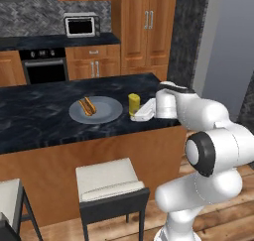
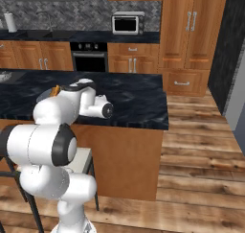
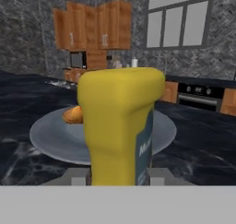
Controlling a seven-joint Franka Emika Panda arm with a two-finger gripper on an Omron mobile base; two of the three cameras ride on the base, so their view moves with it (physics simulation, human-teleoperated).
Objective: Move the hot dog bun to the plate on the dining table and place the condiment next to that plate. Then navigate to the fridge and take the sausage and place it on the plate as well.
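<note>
From the left base view we see the hot dog bun (image 1: 88,106) lying on the plate (image 1: 110,112), the yellow condiment (image 1: 134,104) upright just beside it on the dark table (image 1: 34,116). In the hand view, our gripper (image 3: 118,178) is clamped on the condiment (image 3: 120,121), plate (image 3: 50,138) behind.

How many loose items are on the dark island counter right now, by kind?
Plate: 1
Hot dog bun: 1, lying on the plate
Yellow condiment bottle: 1, upright beside the plate, gripper shut on it
Total: 3
</note>
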